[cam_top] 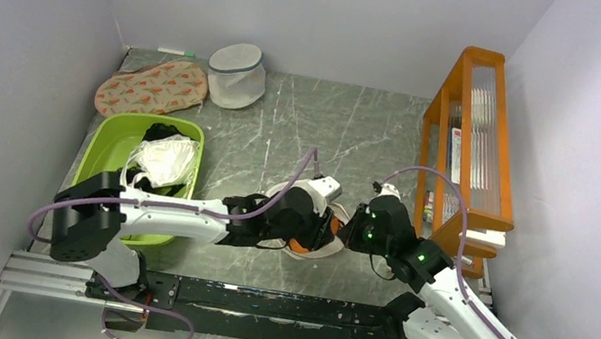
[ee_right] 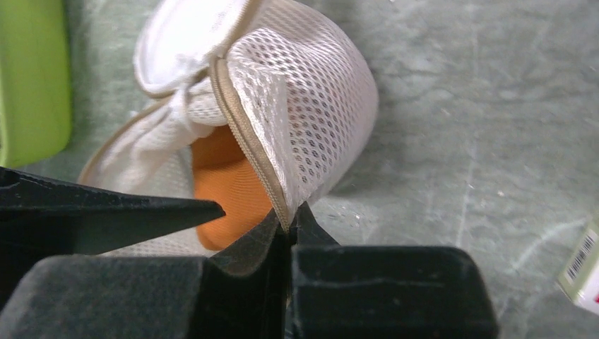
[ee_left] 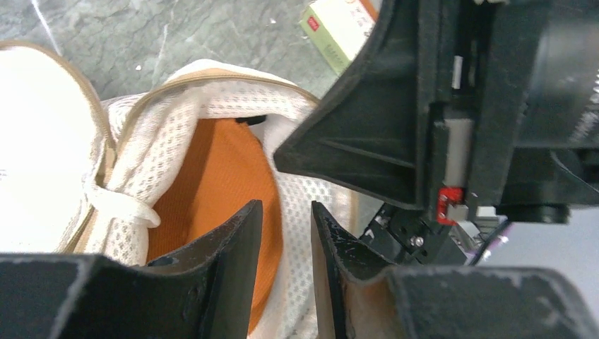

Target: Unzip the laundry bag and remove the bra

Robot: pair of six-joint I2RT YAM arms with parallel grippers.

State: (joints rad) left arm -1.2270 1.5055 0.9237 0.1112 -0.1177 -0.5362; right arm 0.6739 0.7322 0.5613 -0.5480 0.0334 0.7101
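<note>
The cream mesh laundry bag (cam_top: 308, 254) lies at the near middle of the table, its zip open. In the left wrist view the bag (ee_left: 184, 141) gapes and the orange bra (ee_left: 219, 176) shows inside. My left gripper (ee_left: 282, 208) is open by a narrow gap, one finger over the bra, the other over the inside of the mesh wall. It shows in the top view (cam_top: 326, 226). My right gripper (ee_right: 288, 219) is shut on the bag's (ee_right: 311, 106) zip rim and holds that flap up; the bra (ee_right: 226, 183) shows beneath. In the top view my right gripper (cam_top: 349, 232) meets the left.
A green tub (cam_top: 113, 149) of clothes stands at the left. A patterned flat oval (cam_top: 150, 87) and a greyish mesh cylinder (cam_top: 236, 76) lie at the back. An orange rack (cam_top: 470, 142) stands at the right. A small box (ee_right: 583, 268) lies near the bag.
</note>
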